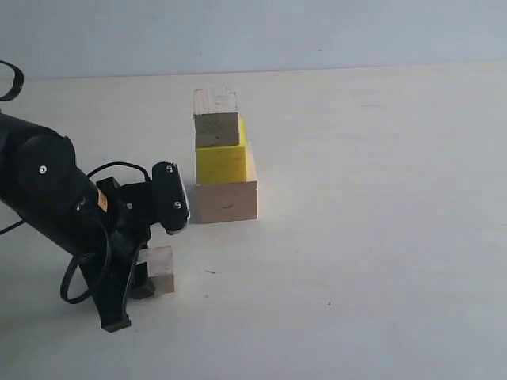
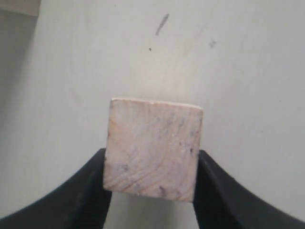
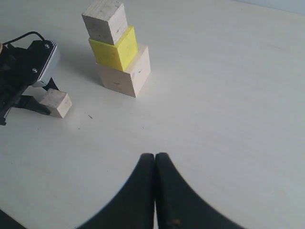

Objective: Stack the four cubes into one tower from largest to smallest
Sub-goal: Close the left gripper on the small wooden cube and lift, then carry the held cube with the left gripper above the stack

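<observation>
Likely light, rigid, grippy bare wood, the smallest cube (image 2: 152, 150), near the bench's front-left corner, is clamped across opposite flat sides by the left hand (image 2: 151, 164).

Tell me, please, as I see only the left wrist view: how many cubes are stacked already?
Observer: Three: the pale cube at the bottom, the yellow cube on it, and a bare-wood cube on top.
Operator: Is the small cube lifted yet?
Observer: No, it appears to rest on the table, nearer the exterior camera than the pale cube and to its left.
Operator: Is the right gripper busy?
Observer: No, it is shut and empty, well away from the cubes.
</observation>
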Action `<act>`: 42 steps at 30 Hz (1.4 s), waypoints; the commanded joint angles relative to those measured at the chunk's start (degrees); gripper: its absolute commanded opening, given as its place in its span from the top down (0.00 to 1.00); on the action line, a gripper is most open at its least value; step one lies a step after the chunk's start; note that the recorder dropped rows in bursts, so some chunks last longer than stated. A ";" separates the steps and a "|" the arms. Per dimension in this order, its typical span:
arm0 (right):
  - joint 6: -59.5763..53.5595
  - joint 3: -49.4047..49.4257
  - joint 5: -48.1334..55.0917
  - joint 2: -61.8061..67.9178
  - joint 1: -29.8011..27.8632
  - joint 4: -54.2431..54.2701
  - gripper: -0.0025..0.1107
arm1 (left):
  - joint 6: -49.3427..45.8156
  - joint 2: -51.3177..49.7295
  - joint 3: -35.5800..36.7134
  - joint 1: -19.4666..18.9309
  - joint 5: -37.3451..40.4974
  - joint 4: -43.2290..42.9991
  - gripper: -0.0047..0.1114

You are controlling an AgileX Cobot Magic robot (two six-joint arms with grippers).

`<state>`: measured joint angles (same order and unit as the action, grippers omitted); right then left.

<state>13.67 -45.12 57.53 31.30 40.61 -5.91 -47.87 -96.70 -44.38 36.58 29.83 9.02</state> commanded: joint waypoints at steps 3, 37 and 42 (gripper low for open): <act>-0.13 0.22 -0.30 0.12 0.06 -0.21 0.98 | 6.58 3.73 -4.64 -0.10 11.56 -2.87 0.96; -0.13 0.22 -0.30 0.12 0.06 2.35 0.98 | -5.25 -0.61 -46.88 -5.36 37.94 -3.00 0.96; -0.13 0.22 -0.30 0.12 0.06 2.35 0.98 | -9.59 -3.36 -50.83 -6.31 37.56 3.27 0.96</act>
<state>13.67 -45.12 57.53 31.30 40.61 -3.80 -55.04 -99.03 -92.96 30.65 67.67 7.94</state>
